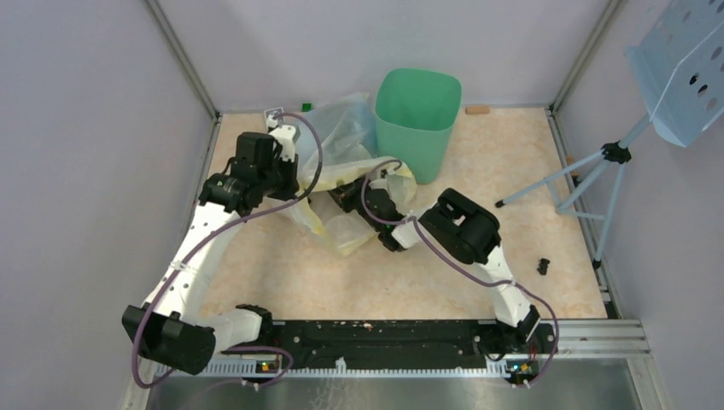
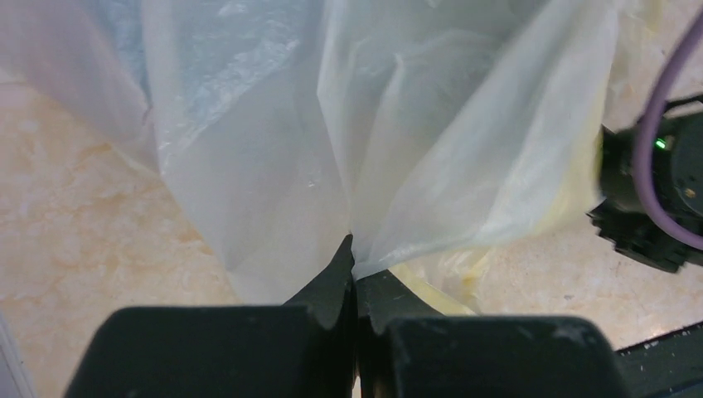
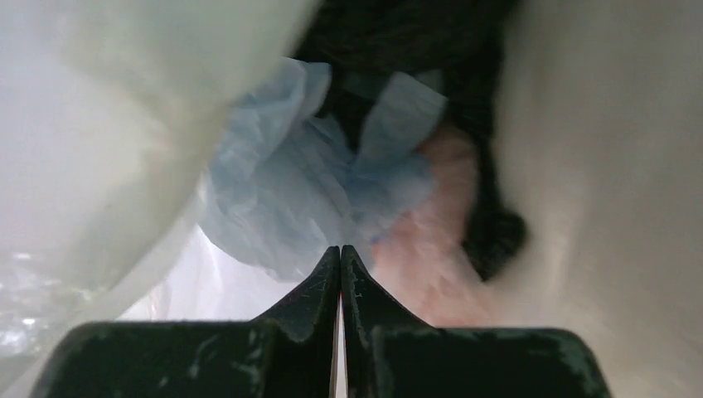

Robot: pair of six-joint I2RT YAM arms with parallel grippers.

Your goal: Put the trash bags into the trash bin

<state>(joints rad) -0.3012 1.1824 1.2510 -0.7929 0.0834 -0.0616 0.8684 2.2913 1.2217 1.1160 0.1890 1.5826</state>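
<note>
**Both arms work at a clear bag [image 1: 337,137] beside the bin [image 1: 416,120]**
On the table [image 1: 512,256], the clear bag slumps against the upright bin's left side, with the blue bag [image 3: 282,199] crumpled among its folds. The left gripper [image 2: 354,257] is clenched on the clear bag's film. The right gripper [image 3: 340,253] is clenched at the blue bag's edge; whether it has caught the film is unclear.
</note>
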